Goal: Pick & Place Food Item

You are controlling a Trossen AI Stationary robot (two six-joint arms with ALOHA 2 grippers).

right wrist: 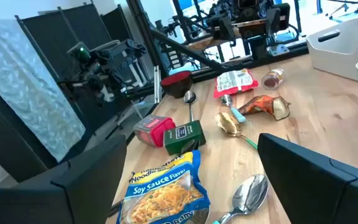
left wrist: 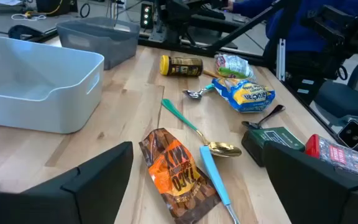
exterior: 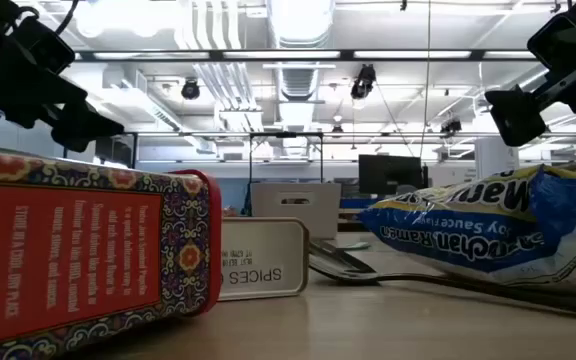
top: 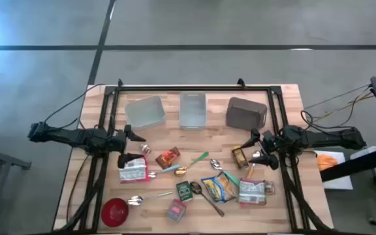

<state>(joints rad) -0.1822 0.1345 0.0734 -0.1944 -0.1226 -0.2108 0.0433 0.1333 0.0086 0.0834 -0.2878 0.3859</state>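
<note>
Low view: small tin [exterior: 261, 258] lying on the counter, lettering upside down, reads "SPICES"; blue-and-yellow noodle packet [exterior: 488, 232] beside it reads "…chan" and "Sauce Fl…", with larger letters "Ma…" above; red panel of the patterned box [exterior: 78, 255] carries small print too fine to read. Right wrist view: the same noodle packet [right wrist: 162, 194] reads "Soy Sauce Flavor". Left wrist view: orange snack pouch [left wrist: 178, 174] reads "MIX".

free: bare wood strip before bins [top: 194, 140] | blocked: centre by spoons [top: 175, 171], packets [top: 220, 187]
</note>
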